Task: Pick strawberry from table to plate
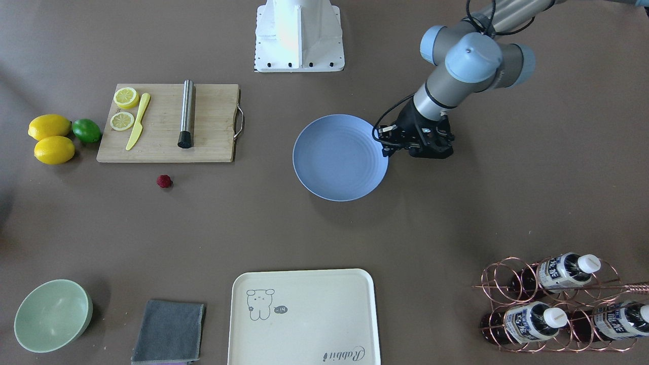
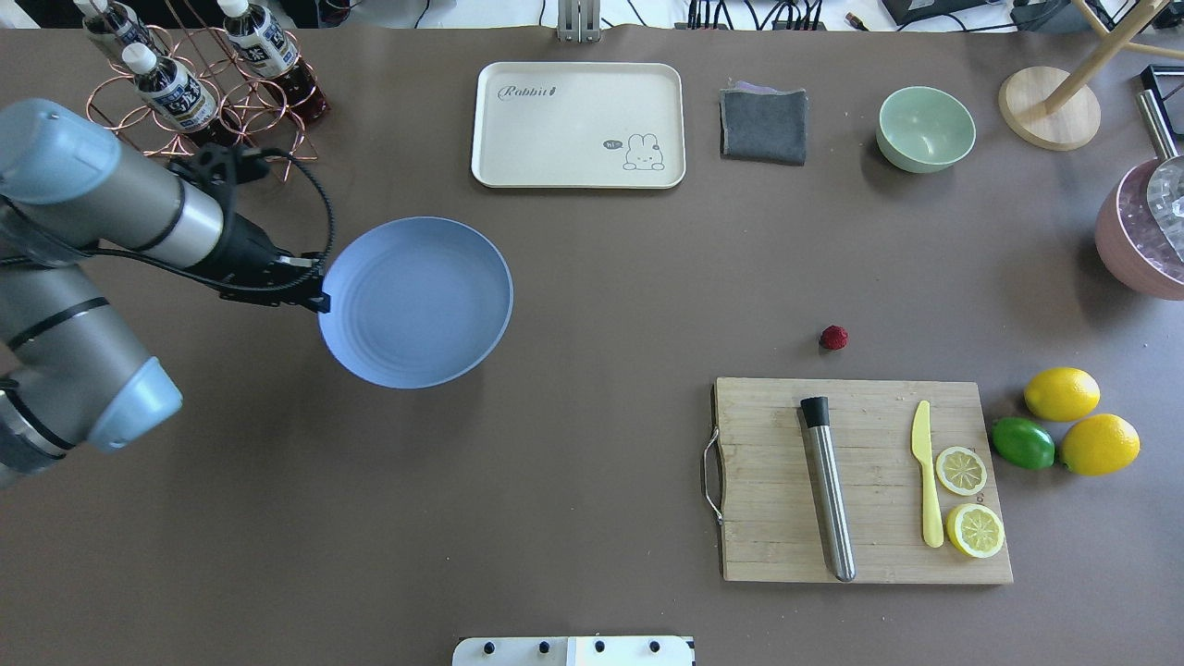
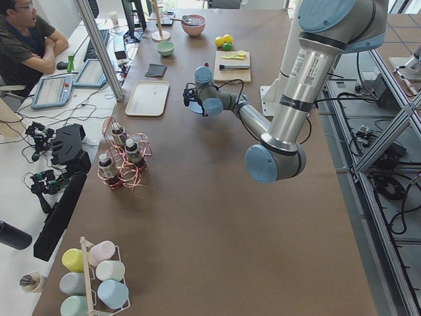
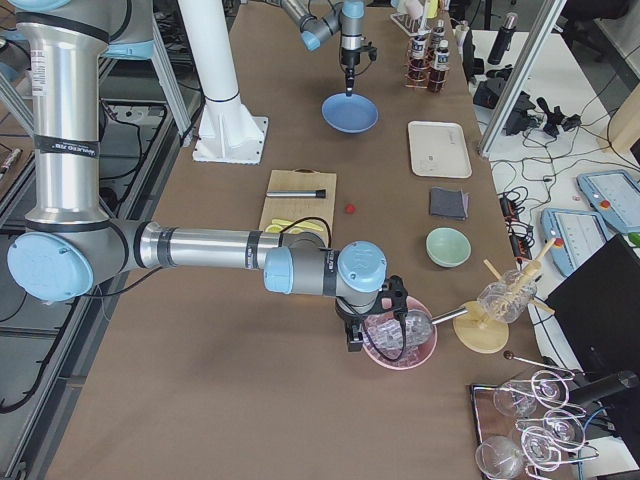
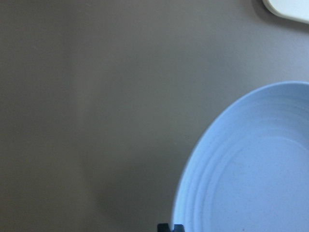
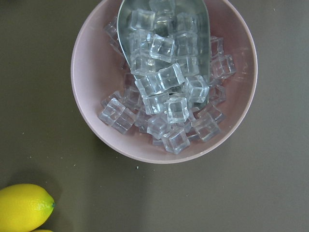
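Exterior left shows the brown table [image 3: 217, 230] beside a cluttered white desk [image 3: 16, 204].

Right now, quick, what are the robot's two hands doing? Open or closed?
Left gripper: at the plate's rim; closed.
Right gripper: over the bowl of ice; open.

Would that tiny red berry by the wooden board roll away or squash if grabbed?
Roundish and free on the flat table, the strawberry would probably roll if nudged. Being tiny, it is likely light. Its bumpy skin may aid grip; softness cannot be judged.
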